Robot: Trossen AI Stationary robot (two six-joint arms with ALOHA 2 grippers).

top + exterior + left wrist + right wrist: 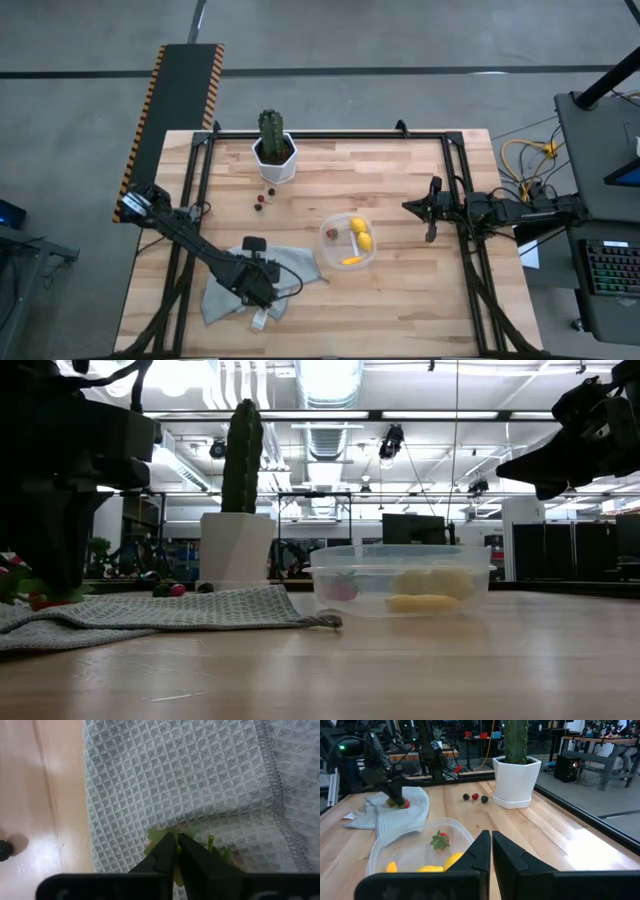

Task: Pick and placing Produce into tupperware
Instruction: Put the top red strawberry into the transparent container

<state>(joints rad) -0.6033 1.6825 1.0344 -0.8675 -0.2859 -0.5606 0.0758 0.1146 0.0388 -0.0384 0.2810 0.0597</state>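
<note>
Red strawberry (406, 804) on the grey cloth (230, 290), pinched by left gripper (176, 851).

Overhead, table-level, perhaps two wrist-close views.

tupperware (347, 243): clear, upright, holds lemons (361, 233), strawberry (440, 840) | berries (475, 797): loose, perhaps three, near table's rear

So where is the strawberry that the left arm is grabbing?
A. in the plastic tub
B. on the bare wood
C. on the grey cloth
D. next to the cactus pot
C: the left gripper has its jaws closed on a strawberry lying on the grey cloth, away from the tub.
</note>
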